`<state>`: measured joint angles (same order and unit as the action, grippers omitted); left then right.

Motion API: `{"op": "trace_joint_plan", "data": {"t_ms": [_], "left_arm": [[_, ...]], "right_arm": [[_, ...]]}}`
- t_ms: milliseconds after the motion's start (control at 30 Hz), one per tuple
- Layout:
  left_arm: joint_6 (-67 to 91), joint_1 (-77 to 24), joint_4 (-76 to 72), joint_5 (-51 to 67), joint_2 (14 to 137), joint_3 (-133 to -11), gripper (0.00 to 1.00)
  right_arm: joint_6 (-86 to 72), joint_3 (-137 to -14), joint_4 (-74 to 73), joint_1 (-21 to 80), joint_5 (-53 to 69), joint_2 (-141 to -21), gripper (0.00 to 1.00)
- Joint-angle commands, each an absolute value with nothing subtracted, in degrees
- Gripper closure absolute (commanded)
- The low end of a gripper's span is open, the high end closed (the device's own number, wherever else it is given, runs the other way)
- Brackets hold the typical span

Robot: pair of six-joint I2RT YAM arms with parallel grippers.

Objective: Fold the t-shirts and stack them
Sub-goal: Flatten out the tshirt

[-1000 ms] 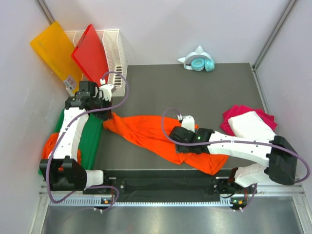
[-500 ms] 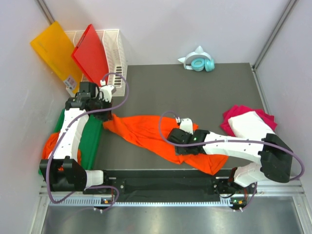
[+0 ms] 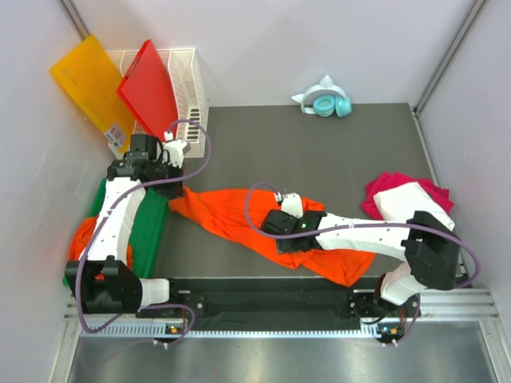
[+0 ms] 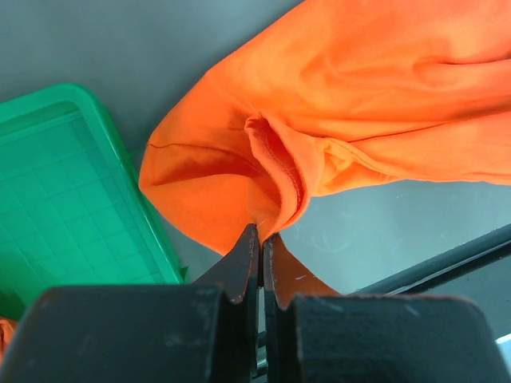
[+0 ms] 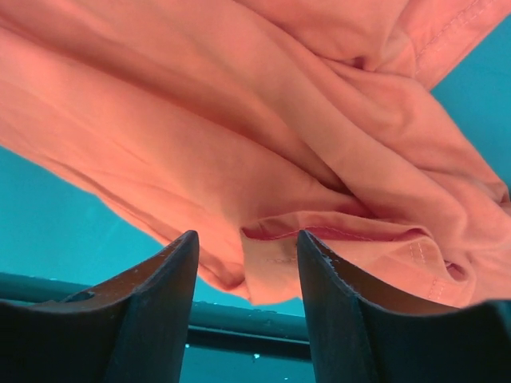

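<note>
A bright orange t-shirt lies stretched across the dark mat, from the green bin to the near right. My left gripper is shut on the shirt's left end; in the left wrist view its tips pinch a fold of the orange cloth. My right gripper hovers over the shirt's middle near the front edge. Its jaws stand open, with a hemmed edge of the shirt between the fingers. A white t-shirt lies on a magenta one at the right.
A green bin sits at the left with more orange cloth inside it. At the back left a white wire basket holds a red board and a yellow board. Teal headphones lie at the back. A black rail runs along the front.
My right arm has slid left over the orange shirt, and its jaws have narrowed slightly. The left arm and its grip have not moved.
</note>
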<state>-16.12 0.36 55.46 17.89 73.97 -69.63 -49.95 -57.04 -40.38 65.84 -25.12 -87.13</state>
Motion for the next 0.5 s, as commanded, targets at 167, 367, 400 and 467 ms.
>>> {"op": "trace_joint_plan", "data": {"t_ms": [167,367,400,467], "left_arm": [[-15.4,0.3,52.9,18.4,72.8,-68.7,1.0],[-15.0,-1.3,52.6,18.6,73.5,-68.8,1.0],[-14.9,-1.3,52.6,18.6,73.5,-68.9,1.0],[-15.0,-1.3,52.5,18.6,73.5,-68.9,1.0]], "right_arm": [[-53.9,-56.5,-44.9,66.4,-28.8,-87.0,0.53],[-55.1,-56.8,-46.8,66.4,-30.1,-87.1,0.71],[-55.1,-56.5,-46.8,66.4,-30.1,-87.0,0.79],[-55.3,-56.4,-46.8,66.4,-30.5,-86.5,0.86]]}}
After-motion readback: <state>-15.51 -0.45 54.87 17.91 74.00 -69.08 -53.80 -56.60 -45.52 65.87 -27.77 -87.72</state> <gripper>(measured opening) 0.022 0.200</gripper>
